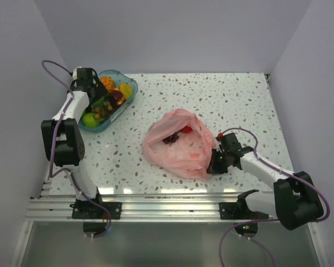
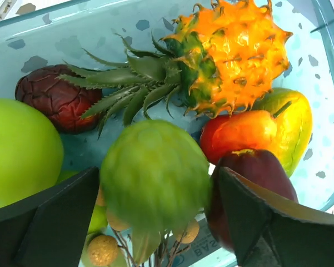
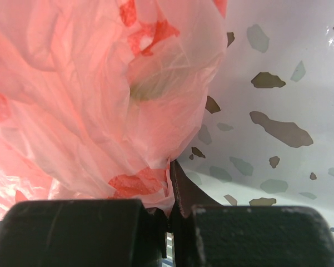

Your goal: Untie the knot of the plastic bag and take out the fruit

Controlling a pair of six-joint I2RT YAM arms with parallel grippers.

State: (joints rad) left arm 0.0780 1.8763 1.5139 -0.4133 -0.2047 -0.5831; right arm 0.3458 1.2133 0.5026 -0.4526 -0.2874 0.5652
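Where the plastic bag (image 1: 175, 150) lies, table (image 1: 228, 100) is speckled

Tabletop (image 1: 139, 118) open between tray (image 1: 134, 89) and plastic bag (image 1: 178, 151)

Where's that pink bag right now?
In the top view, the plastic bag lies just right of the middle of the table, its near-right edge pinched in the right hand.

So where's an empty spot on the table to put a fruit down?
Bare table lies between the plastic bag and the far wall, widest toward the right corner, and in the near-left patch between the left arm and the bag. The blue tray is packed with fruit, and the right end effector pinches the bag's near edge.
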